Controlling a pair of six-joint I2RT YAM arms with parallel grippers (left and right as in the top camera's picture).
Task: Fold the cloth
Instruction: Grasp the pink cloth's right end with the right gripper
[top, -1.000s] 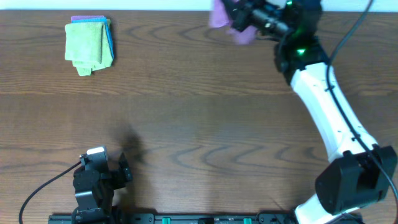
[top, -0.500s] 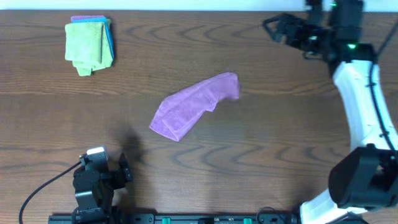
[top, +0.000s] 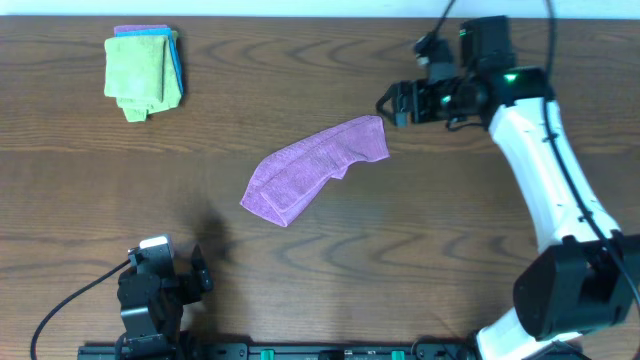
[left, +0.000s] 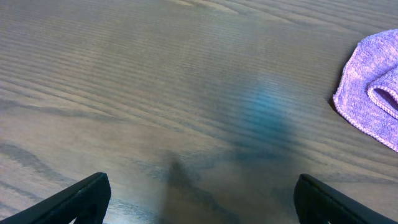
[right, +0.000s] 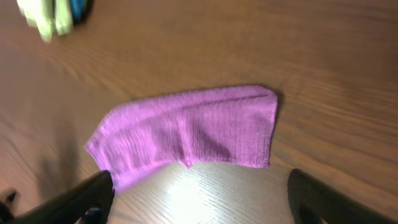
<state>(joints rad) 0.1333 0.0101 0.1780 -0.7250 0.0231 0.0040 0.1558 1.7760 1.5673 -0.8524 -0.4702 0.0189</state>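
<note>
The purple cloth (top: 315, 170) lies crumpled and loosely doubled over on the wooden table, slanting from lower left to upper right. My right gripper (top: 395, 103) hovers just beyond its upper right corner, open and holding nothing. In the right wrist view the cloth (right: 186, 134) stretches across the middle, just ahead of the spread gripper (right: 199, 202). My left gripper (top: 198, 270) rests near the table's front left, open and empty. In the left wrist view the gripper (left: 199, 205) faces bare wood, with an edge of the cloth (left: 373, 87) at the far right.
A stack of folded cloths (top: 143, 75), green on top with blue and pink beneath, sits at the back left and shows blurred in the right wrist view (right: 50, 15). The table's far edge (top: 300, 15) runs along the top.
The right gripper held the purple cloth at the far edge, let it go, and it landed mid-table. The gripper then swung down toward the cloth's upper right corner. The left arm stayed still.
</note>
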